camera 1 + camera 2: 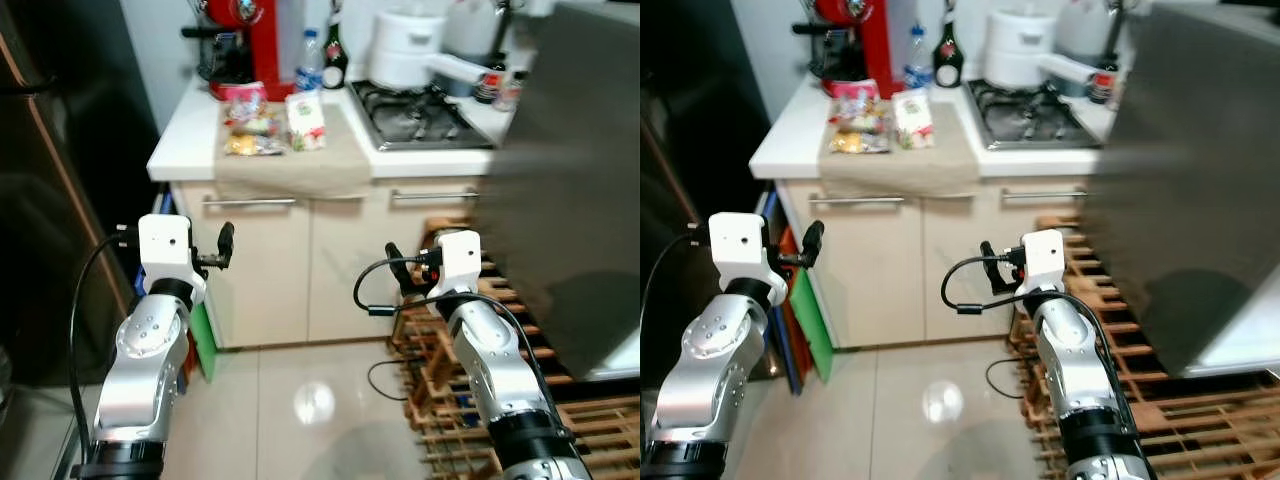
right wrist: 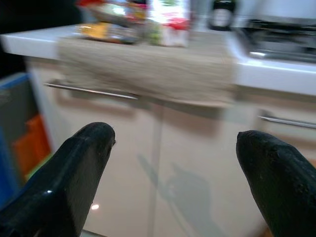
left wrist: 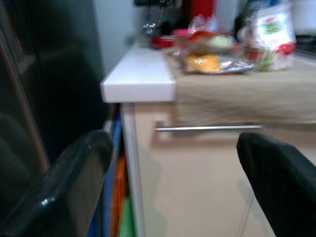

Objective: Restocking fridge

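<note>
Left eye view: upright snack packet (image 1: pixel 306 120) on counter (image 1: pixel 190 130); both grippers' fingers wide.

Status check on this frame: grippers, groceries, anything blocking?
Left gripper and right gripper open, empty, short of the counter. Food packets lie on the beige cloth, untouched. Grey fridge door stands at right.

No text, brand, number or sign can be read anywhere. The food packets (image 1: pixel 268 122) on the bench (image 1: pixel 190 130) carry printed colour patches in red, green and yellow, but the print is too small and blurred to make out. The water bottle (image 1: pixel 310 62) and the dark bottle (image 1: pixel 334 58) behind them have labels, yet no letters resolve. The red coffee machine (image 1: pixel 240 40) has a round badge that stays unreadable.
</note>
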You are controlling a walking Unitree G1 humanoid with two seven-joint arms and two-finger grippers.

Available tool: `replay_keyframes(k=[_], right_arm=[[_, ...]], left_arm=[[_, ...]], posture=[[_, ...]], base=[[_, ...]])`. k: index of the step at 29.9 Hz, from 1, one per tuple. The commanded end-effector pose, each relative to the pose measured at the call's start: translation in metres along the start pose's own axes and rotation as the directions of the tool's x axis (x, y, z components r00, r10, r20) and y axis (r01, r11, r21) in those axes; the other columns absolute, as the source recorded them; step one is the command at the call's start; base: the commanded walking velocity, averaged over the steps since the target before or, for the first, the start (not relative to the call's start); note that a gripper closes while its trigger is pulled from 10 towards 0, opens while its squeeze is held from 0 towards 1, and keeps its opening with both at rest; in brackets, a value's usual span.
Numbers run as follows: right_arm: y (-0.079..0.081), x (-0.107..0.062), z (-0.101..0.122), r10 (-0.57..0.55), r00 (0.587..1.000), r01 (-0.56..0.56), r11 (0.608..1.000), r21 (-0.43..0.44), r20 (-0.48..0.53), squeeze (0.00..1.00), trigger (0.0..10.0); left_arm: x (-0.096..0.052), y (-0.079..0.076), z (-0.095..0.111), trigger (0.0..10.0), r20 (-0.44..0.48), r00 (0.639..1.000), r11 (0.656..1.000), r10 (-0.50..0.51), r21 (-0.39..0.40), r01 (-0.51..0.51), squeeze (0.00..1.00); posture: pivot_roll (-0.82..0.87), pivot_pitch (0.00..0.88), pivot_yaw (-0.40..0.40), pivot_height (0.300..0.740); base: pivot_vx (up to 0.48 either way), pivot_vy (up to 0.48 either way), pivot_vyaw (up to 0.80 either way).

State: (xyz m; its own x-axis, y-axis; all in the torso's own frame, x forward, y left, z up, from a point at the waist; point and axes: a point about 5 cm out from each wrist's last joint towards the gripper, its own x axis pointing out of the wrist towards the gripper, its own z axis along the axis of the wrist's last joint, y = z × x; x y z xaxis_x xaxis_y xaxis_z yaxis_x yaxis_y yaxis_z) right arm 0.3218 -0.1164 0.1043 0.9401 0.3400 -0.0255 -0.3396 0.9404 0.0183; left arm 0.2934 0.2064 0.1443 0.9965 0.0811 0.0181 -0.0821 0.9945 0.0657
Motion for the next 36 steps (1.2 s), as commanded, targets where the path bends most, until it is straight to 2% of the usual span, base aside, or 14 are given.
replay_keyframes(k=[1,6,22,23,24,25,26,27,29,30,32,34,35,36], right_arm=[[-0.015,-0.002,0.006,-0.039,0.999,0.039,0.999,-0.015,0.013,0.0,10.0],[-0.02,0.001,0.011,-0.06,0.998,0.061,0.998,-0.032,0.03,0.0,10.0],[-0.02,0.004,0.015,-0.063,0.997,0.064,0.997,-0.033,0.054,0.0,10.0],[-0.019,0.007,0.025,-0.061,0.995,0.063,0.998,-0.022,0.078,0.0,10.0],[-0.019,0.007,0.025,-0.061,0.995,0.063,0.998,-0.022,0.078,0.0,10.0],[-0.015,0.018,0.061,-0.037,0.985,0.038,0.999,-0.003,0.167,0.0,10.0],[-0.014,0.023,0.084,-0.026,0.974,0.026,1.0,0.004,0.227,0.0,10.0],[-0.014,0.023,0.084,-0.026,0.974,0.026,1.0,0.004,0.227,0.0,10.0],[-0.013,0.025,0.098,-0.02,0.964,0.019,1.0,0.006,0.263,0.0,10.0],[-0.013,0.029,0.125,0.007,0.944,-0.002,1.0,-0.015,0.329,0.0,10.0],[-0.013,0.029,0.125,0.007,0.944,-0.002,1.0,-0.015,0.329,0.0,10.0],[-0.02,0.033,0.186,0.043,0.891,-0.022,0.998,-0.052,0.452,0.0,10.0],[-0.023,0.033,0.208,0.054,0.869,-0.024,0.997,-0.067,0.492,0.0,10.0],[-0.023,0.033,0.208,0.054,0.869,-0.024,0.997,-0.067,0.492,0.0,10.0]], left_arm=[[0.003,-0.009,0.006,10.0,0.02,0.999,1.0,-0.026,-0.012,0.027,0.0],[0.004,-0.015,0.008,10.0,0.031,0.998,0.998,-0.058,0.003,0.058,0.0],[0.008,-0.016,0.017,10.0,0.072,0.995,0.998,-0.067,0.023,0.066,0.0],[0.008,-0.014,0.02,10.0,0.085,0.995,0.998,-0.059,0.03,0.056,0.0],[0.008,-0.014,0.02,10.0,0.085,0.995,0.998,-0.059,0.03,0.056,0.0],[0.008,-0.012,0.026,10.0,0.119,0.992,0.998,-0.047,0.034,0.043,0.0],[0.008,-0.012,0.029,10.0,0.129,0.991,0.998,-0.046,0.037,0.042,0.0],[0.008,-0.012,0.029,10.0,0.129,0.991,0.998,-0.046,0.037,0.042,0.0],[0.008,-0.013,0.03,10.0,0.134,0.99,0.998,-0.047,0.039,0.042,0.0],[0.007,-0.015,0.031,10.0,0.139,0.989,0.998,-0.053,0.037,0.049,0.0],[0.007,-0.015,0.031,10.0,0.139,0.989,0.998,-0.053,0.037,0.049,0.0],[0.006,-0.023,0.036,10.0,0.163,0.983,0.996,-0.085,0.019,0.083,0.0],[0.005,-0.026,0.038,10.0,0.173,0.98,0.995,-0.099,0.012,0.099,0.0],[0.005,-0.026,0.038,10.0,0.173,0.98,0.995,-0.099,0.012,0.099,0.0]], posture=[[-0.06,0.0,-0.012,0.74],[-0.05,0.0,-0.013,0.74],[-0.05,0.0,-0.013,0.74],[-0.04,0.0,-0.013,0.74],[-0.04,0.0,-0.013,0.74],[-0.05,0.0,-0.011,0.74],[-0.05,0.0,-0.009,0.74],[-0.05,0.0,-0.009,0.74],[-0.05,0.0,-0.007,0.74],[-0.05,0.0,-0.009,0.74],[-0.05,0.0,-0.009,0.74],[-0.04,0.0,-0.015,0.74],[-0.04,0.0,-0.015,0.74],[-0.04,0.0,-0.015,0.74]], base=[[0.48,0.0,0.0],[0.48,0.0,0.26],[0.48,0.0,0.0],[0.48,0.0,0.0],[0.48,0.0,0.0],[0.48,0.0,0.0],[0.48,0.0,0.0],[0.48,0.0,0.0],[0.48,0.0,0.0],[0.48,0.0,0.0],[0.48,0.0,0.0],[0.48,0.0,0.0],[0.48,0.0,0.0],[0.48,0.0,0.0]])
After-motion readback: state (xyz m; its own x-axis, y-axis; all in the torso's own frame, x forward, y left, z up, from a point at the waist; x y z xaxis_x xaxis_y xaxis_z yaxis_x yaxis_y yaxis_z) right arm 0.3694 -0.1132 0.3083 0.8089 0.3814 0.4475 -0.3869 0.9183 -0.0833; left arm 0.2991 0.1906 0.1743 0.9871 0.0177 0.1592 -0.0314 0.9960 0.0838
